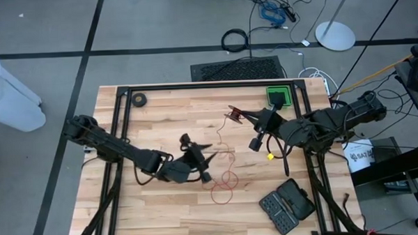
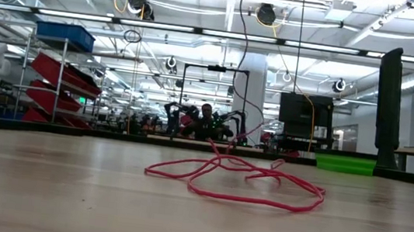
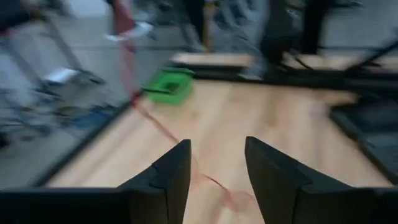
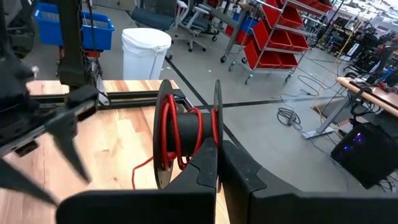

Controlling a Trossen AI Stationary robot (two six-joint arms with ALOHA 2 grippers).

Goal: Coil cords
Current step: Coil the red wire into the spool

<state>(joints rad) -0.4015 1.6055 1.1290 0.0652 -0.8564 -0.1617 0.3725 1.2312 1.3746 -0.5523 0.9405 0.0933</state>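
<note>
I work in a big open robotics lab — more industrial hall than office. Long ceiling lights (image 2: 201, 33) and exposed piping run overhead. Metal racks hold red bins (image 4: 273, 37) and blue bins (image 2: 64, 35), and rolling chairs (image 4: 199, 18) stand on the grey concrete floor (image 1: 157, 21), which is marked with dark tape lines. Cables (image 1: 271, 10) lie loose there, beside a white bin (image 4: 145, 53). My wooden surface (image 1: 167, 112) sits in a black metal frame — other arm rigs (image 2: 206, 122) stand farther back.
</note>
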